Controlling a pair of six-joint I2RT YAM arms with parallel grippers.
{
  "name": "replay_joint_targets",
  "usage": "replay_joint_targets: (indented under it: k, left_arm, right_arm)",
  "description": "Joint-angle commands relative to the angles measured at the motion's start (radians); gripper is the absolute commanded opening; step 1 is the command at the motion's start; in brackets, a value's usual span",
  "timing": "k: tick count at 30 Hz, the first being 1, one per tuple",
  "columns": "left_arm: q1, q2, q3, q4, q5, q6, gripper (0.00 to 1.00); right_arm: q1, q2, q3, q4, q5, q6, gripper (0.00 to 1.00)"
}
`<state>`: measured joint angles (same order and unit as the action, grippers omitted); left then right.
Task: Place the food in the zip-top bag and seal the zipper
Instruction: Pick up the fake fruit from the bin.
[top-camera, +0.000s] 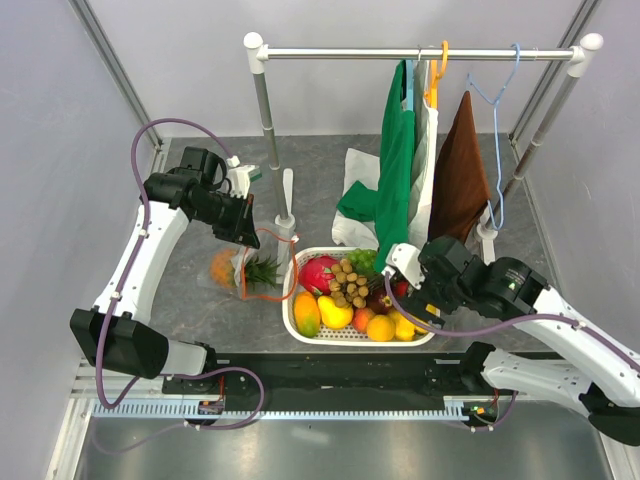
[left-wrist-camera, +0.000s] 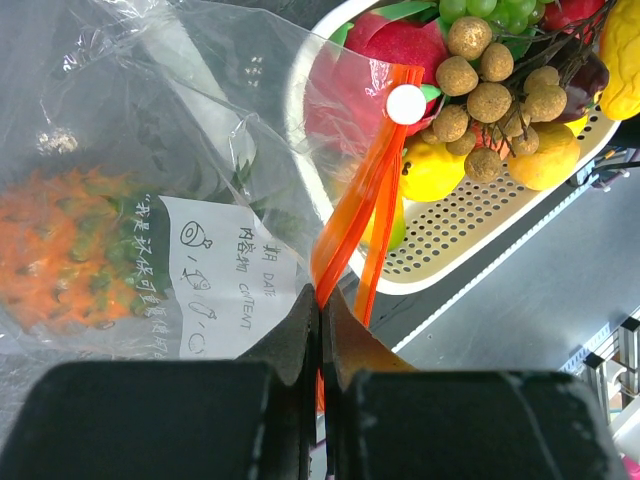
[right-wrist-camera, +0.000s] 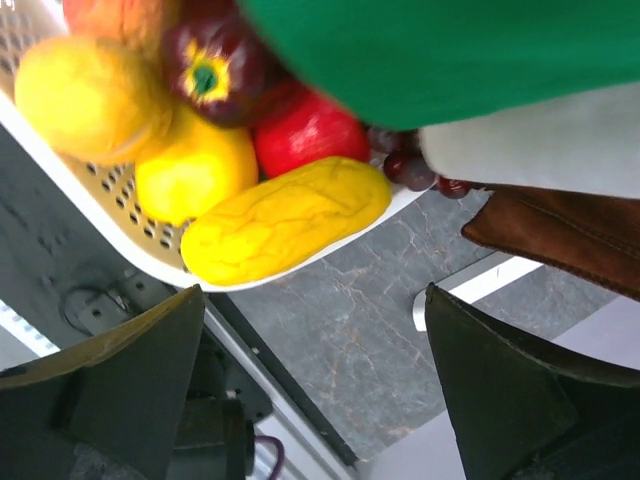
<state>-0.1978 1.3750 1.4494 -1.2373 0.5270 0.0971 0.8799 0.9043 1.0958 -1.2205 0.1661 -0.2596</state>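
Pineapple in the bag, zipper pinched by the left gripper.
The bag lies just left of the basket, its white slider at the end nearest the basket. The left jaws are pressed together on the orange strip. The right gripper hangs spread wide over the basket's right end, holding nothing.

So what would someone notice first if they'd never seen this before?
Probably the white slotted basket heaped with bright toy fruit, in the middle of the top view. Just left of it, the left gripper pinches the orange-red zipper strip of a clear plastic bag with an orange pineapple inside. Behind, a green cloth and a brown cloth hang from a metal rail.
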Motion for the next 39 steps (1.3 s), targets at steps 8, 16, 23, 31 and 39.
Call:
replay_joint_targets:
  k: [8,16,23,31,39]
  left_arm:
    - [0.001,-0.010,0.003,0.030,0.051,-0.017,0.02]
    - [0.001,-0.028,-0.017,0.030,0.039,-0.017,0.02]
    - [0.001,-0.040,-0.020,0.019,0.041,-0.007,0.02]
    - [0.001,-0.042,-0.032,0.021,0.045,-0.005,0.02]
    - [0.001,-0.056,-0.049,0.021,0.041,-0.005,0.02]
  right_arm:
    - [-0.001,-0.324,-0.220,0.050,-0.253,-0.771,0.98]
    - [-0.001,-0.246,-0.303,0.163,-0.343,-1.012,0.98]
    - [-0.001,-0.159,-0.304,0.138,-0.300,-1.092,0.98]
    - [-0.001,-0.189,-0.290,0.011,-0.289,-1.187,0.98]
    - [-0.001,-0.130,-0.324,0.140,-0.278,-1.147,0.98]
